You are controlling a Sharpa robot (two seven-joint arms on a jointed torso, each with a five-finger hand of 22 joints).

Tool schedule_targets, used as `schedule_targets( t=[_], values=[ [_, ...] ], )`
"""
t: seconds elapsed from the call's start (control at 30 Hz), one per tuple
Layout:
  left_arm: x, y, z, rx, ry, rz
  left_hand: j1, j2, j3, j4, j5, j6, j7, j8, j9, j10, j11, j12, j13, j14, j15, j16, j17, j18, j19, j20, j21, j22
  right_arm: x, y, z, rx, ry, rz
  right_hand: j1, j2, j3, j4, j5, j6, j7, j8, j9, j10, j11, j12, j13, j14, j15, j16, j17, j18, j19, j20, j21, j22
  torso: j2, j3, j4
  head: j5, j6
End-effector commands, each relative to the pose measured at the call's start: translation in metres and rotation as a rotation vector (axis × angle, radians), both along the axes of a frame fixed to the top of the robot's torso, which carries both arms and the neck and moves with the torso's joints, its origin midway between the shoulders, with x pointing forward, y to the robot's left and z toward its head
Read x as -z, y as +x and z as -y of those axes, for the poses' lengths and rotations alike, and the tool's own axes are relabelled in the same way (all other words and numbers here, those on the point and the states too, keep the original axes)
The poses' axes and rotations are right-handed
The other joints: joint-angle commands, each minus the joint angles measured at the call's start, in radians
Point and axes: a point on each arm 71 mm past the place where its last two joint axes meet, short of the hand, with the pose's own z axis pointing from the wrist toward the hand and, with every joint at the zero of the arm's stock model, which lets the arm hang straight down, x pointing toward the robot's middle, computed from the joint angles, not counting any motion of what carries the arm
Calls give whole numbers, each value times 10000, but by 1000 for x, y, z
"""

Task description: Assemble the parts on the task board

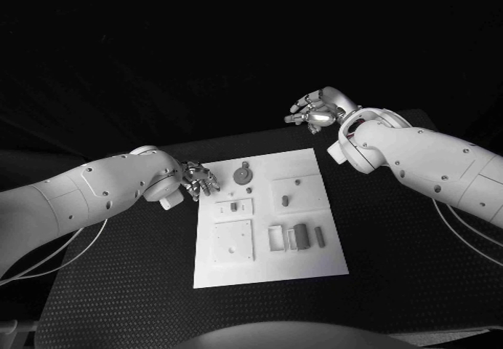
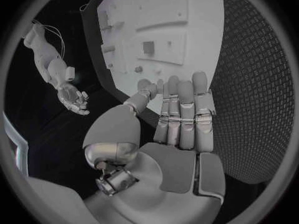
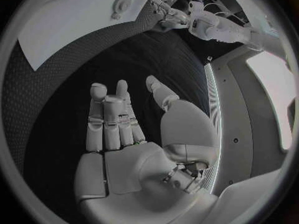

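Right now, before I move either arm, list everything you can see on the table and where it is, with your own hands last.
table: one, black, textured top, under everything.
task board: one, white plate, middle of the table, between the two arms.
round part: one, grey disc, on the board's far left area, close to the left hand.
upright parts: a few, grey, standing side by side at the board's near right.
raised square blocks: several, white, on the board; the largest at its near left.
left hand: one, silver, at the board's far left edge, fingers apart, holding nothing.
right hand: one, silver, raised beyond the board's far right corner, holding nothing.
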Motion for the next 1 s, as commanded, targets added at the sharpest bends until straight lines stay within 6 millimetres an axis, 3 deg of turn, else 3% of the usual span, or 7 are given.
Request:
schedule_targets(
  t=[0.03, 0.4, 0.57, 0.8, 1.0],
  values=[
    [1, -7, 4, -216, -186, -113, 0, -59, 101, -39, 83, 213, -154, 204, 492, 238, -176, 45, 11, 249, -268, 49, -14, -35, 201, -189, 42, 19, 1, 0, 0, -83, -4, -64, -86, 35, 5, 52, 21, -3, 45, -18, 15, 66, -28, -47, -16, -68, -21, -12, -10, 223, 6, -62, -39, 189, 0, -13, 18, 5, -34],
    [15, -28, 9, 350, 525, 48, 21, -126, 131, -45, 296, 299, -193, 211, 555, 311, -213, 78, 27, 285, -307, 175, -51, -45, 271, -235, 79, 108, 1, 0, 1, -77, -6, -71, -90, 34, 8, 59, 22, -4, 44, -19, 17, 67, -29, -51, -16, -68, -22, -13, -11, 223, 6, -64, -40, 189, -14, -4, 2, 53, -96],
    [22, -34, 10, 332, 696, -123, 13, -213, 136, -49, 837, 391, -232, 216, 628, 395, -253, 121, 51, 325, -347, 324, -94, -57, 347, -279, 117, 212, 2, 1, 2, -54, -31, -130, -92, 35, 10, 62, 22, -5, 44, -20, 17, 68, -29, -53, -16, -68, -23, -13, -11, 223, 6, -65, -41, 189, -2, 11, -23, 56, -80],
    [25, -38, 11, 411, 787, -186, 11, -248, 119, -49, 939, 438, -252, 220, 663, 437, -274, 145, 64, 346, -369, 412, -102, -58, 391, -303, 144, 267, 2, 1, 3, -57, -37, -153, -96, 34, 11, 66, 22, -7, 45, -22, 17, 67, -28, -56, -17, -70, -22, -14, -12, 223, 4, -65, -42, 189, -14, -2, 14, 84, -104],
    [27, -40, 11, 504, 1068, -414, 5, -251, 115, -44, 958, 452, -258, 221, 672, 447, -280, 151, 68, 350, -375, 439, -103, -59, 404, -309, 151, 283, 3, 0, 1, -98, -30, -163, -104, 36, 11, 73, 22, -8, 45, -23, 18, 67, -28, -60, -17, -71, -22, -14, -12, 223, 3, -65, -43, 189, 8, 7, -16, 105, -103]
  ],
)
